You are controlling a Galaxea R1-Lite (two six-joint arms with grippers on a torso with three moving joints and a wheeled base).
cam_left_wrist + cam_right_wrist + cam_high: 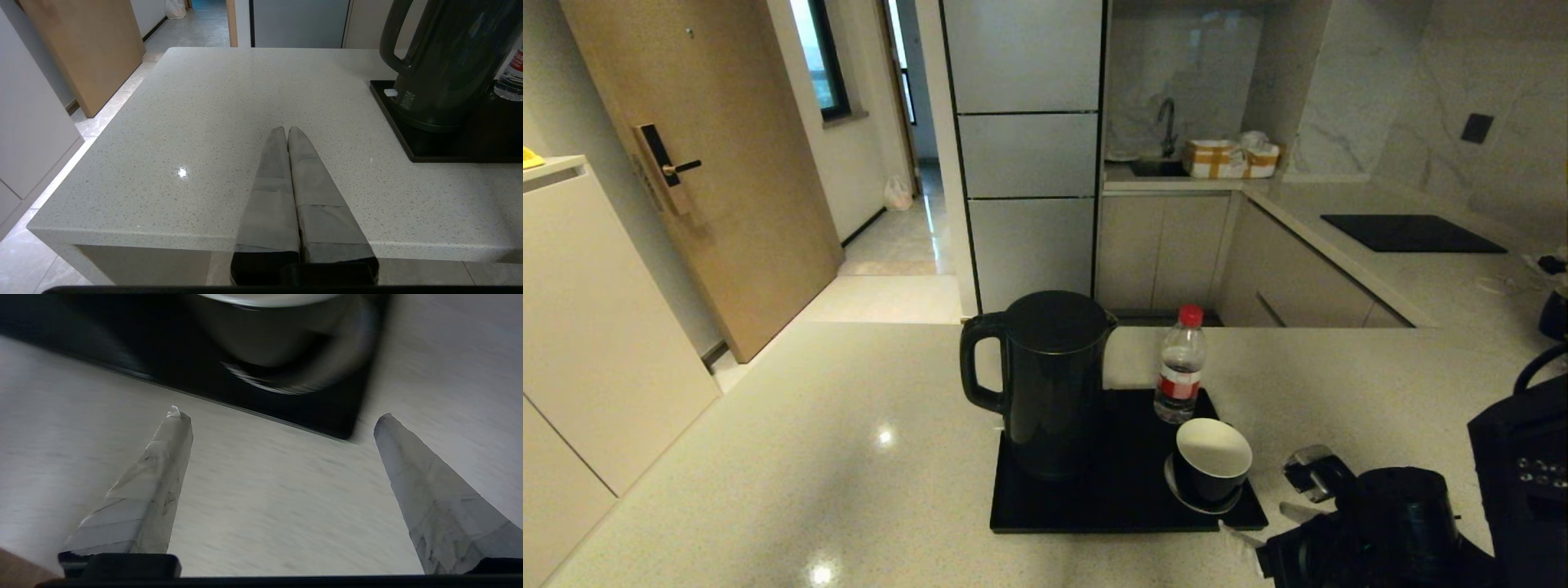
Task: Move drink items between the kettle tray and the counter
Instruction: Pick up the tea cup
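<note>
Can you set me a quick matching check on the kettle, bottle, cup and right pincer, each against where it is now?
Things:
1. kettle
2. bottle
3. cup
4. right pincer

Places:
A. near right corner of the tray, on a saucer
B. left half of the tray, handle pointing left
C. over the counter, just off the tray's near right corner, open
D. far right part of the tray, behind the cup

Pairs: 1-B, 2-D, 3-A, 4-C
</note>
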